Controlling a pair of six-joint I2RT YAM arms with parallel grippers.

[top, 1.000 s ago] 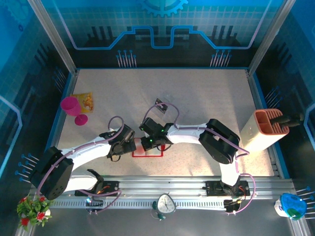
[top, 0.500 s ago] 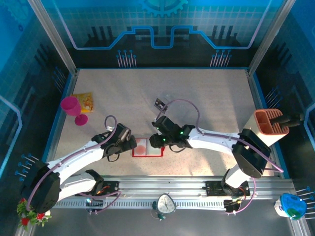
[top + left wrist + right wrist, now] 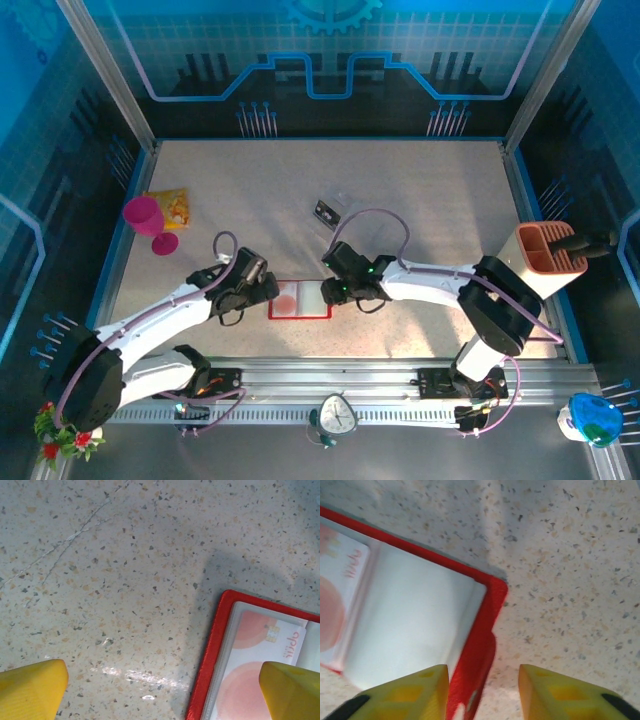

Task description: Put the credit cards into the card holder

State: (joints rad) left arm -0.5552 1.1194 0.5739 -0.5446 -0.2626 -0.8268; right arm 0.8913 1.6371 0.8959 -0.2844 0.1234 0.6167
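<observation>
The card holder (image 3: 300,301) is a red wallet lying open and flat near the table's front, pale inside. One credit card (image 3: 260,647), white with red round marks, sits under its clear left pocket. Another credit card (image 3: 325,211), black and white, lies farther back on the table. My left gripper (image 3: 160,695) hangs wide open at the wallet's left edge (image 3: 212,655), with one yellow fingertip (image 3: 292,690) over the pocket. At the right edge is my right gripper (image 3: 482,692), open, with the red rim (image 3: 480,655) between its fingers (image 3: 410,692).
A clear plastic sleeve (image 3: 343,203) lies beside the far card. A pink goblet (image 3: 148,220) and a yellow-orange packet (image 3: 170,205) stand at the left. An orange-brown two-slot rack (image 3: 545,255) stands at the right edge.
My right gripper has slid right, from over the wallet to its right edge, and its fingers have parted. The wallet's inside with the card now shows. The left gripper has risen slightly.
</observation>
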